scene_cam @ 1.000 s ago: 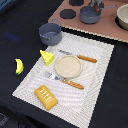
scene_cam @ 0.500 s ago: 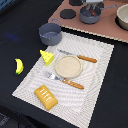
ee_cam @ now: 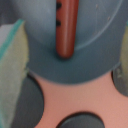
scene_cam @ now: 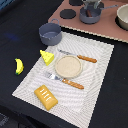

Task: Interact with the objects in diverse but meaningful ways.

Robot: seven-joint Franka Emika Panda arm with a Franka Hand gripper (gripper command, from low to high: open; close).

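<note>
A brown sausage [ee_cam: 67,27] lies inside a grey pot [ee_cam: 75,62] that stands on the pink toy stove [scene_cam: 70,20]. My gripper [scene_cam: 91,4] hovers right over that pot [scene_cam: 90,14], open, with one finger [ee_cam: 12,55] on each side of the sausage and nothing held. A second grey pot [scene_cam: 50,33] sits at the mat's far corner on the exterior view's left. The yellow cheese wedge [scene_cam: 47,57] rests on the mat near it. The banana [scene_cam: 19,66] lies off the mat on the dark table. The orange bread slab [scene_cam: 45,97] is at the mat's near corner.
A tan plate [scene_cam: 68,66] sits mid-mat between an orange-handled knife [scene_cam: 80,57] and fork [scene_cam: 65,80]. A beige bowl [scene_cam: 122,16] stands on the stove at the exterior view's right. Dark round burners [ee_cam: 80,120] mark the stove top.
</note>
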